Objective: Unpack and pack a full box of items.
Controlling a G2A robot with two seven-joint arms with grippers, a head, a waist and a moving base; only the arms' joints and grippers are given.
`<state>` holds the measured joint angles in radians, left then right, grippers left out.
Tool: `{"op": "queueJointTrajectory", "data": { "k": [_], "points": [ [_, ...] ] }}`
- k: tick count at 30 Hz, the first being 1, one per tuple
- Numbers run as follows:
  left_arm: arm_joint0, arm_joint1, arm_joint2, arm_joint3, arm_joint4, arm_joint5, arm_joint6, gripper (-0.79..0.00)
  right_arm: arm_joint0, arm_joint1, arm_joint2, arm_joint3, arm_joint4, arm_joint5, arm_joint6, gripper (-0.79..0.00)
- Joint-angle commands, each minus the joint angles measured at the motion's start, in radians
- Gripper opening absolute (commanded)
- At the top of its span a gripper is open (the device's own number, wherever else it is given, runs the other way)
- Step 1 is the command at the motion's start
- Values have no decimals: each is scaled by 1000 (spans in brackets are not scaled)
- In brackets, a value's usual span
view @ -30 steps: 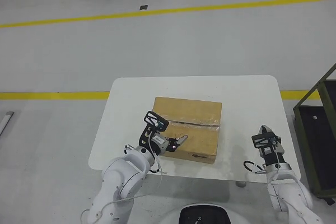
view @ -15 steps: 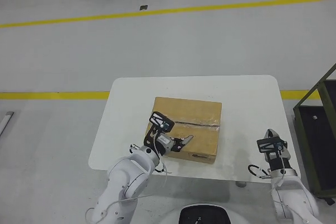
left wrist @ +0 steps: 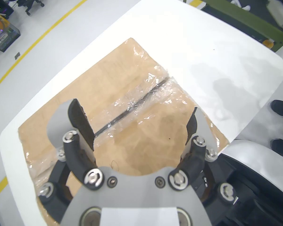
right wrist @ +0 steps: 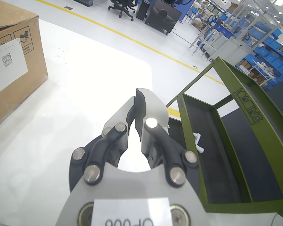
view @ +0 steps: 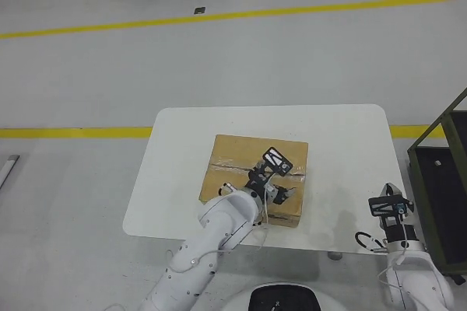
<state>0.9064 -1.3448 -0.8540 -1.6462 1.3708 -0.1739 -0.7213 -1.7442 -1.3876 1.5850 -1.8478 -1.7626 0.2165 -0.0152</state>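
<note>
A brown cardboard box (view: 249, 159) stands in the middle of the white table (view: 335, 132), its flaps closed and a crinkled clear tape strip (left wrist: 141, 97) running along the centre seam. My left gripper (view: 285, 192) hovers open over the box's near right part, and in the left wrist view the left gripper (left wrist: 136, 123) has nothing between its fingers, with the box (left wrist: 103, 81) beneath. My right gripper (view: 389, 190) is shut and empty by the table's front right edge, clear of the box. In the right wrist view the right gripper (right wrist: 139, 99) points past the box (right wrist: 11, 48) side with its white label.
A green metal cart (view: 451, 186) stands just right of the table, close to the right arm; its tray (right wrist: 226, 142) holds a small white object (right wrist: 198, 142). Bare table surface (right wrist: 85, 76) lies between the box and the right gripper.
My left gripper has swung rightward across the box top, from its near left corner to its near right part. The right arm has drawn back toward the table's front right edge.
</note>
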Motion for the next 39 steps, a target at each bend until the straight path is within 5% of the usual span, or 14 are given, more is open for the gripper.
{"op": "queueJointTrajectory", "data": {
  "k": [1,19,23,25,36,39],
  "points": [
    [-21,-8,20,30,22,16,-12,0,-6,0,5,-6,5,1,-3,-785],
    [-87,-44,95,133,245,33,-10,-18,-25,-3,1,-14,31,8,-11,-785],
    [-78,-50,90,128,251,42,7,-179,-26,-3,1,-15,35,9,-9,-785],
    [-74,-52,87,128,257,44,13,-394,-27,-3,1,-16,37,9,-10,-785],
    [-56,-66,77,137,275,49,39,-585,-30,-5,-1,-11,46,10,-9,-785],
    [-51,-70,74,138,278,49,41,-708,-30,-5,1,-9,49,10,-10,-785]
  ]
}}
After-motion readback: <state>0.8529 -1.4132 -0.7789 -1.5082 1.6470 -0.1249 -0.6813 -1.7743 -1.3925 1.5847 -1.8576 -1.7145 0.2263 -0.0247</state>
